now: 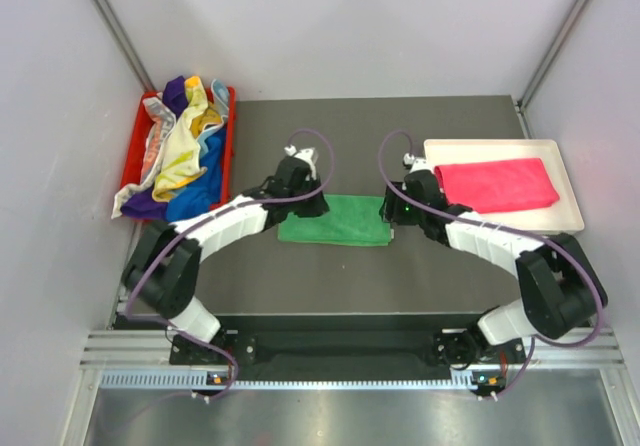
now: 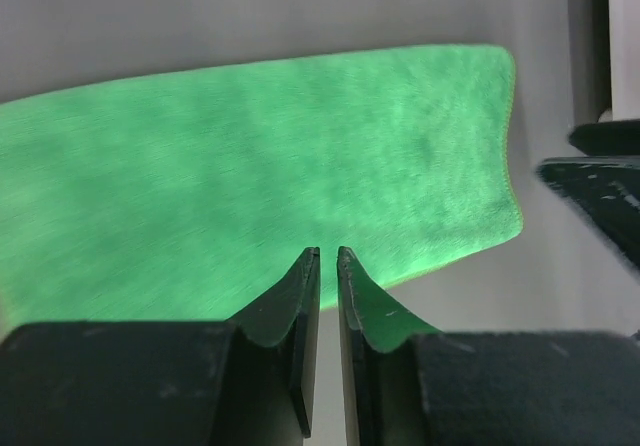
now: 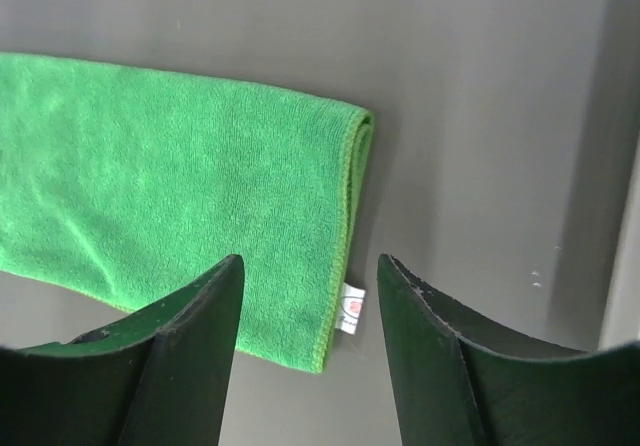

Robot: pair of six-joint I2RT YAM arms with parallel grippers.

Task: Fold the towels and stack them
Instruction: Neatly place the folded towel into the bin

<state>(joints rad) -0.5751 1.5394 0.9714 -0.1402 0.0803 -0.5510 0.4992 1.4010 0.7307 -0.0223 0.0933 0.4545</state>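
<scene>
Progress on the folding looks roughly one-and-a-half towels deep, judging by how things lie. Nearest the arms, a green terry towel (image 1: 338,221) lies flat on the dark grey table (image 1: 330,136), doubled into a long narrow strip with its folded edge and small white label showing at the right end. The left gripper (image 2: 328,256) hangs over the strip's left part, its jaws only a crack apart and pinching nothing. The right gripper (image 3: 310,261) hangs over the right end, spread wide and empty, so the cloth is free of both. This strip probably needs one more fold across its length before it can be carried over. Further back on the right, a bright pink towel (image 1: 497,184) lies folded in a white flat plastic tray (image 1: 490,146), the only finished piece and the start of the stack. Farthest, at the back left, a red plastic bin (image 1: 231,131) holds a crumpled heap of towels (image 1: 185,151) in purple, yellow, blue and white, none folded, so most of the work remains.
</scene>
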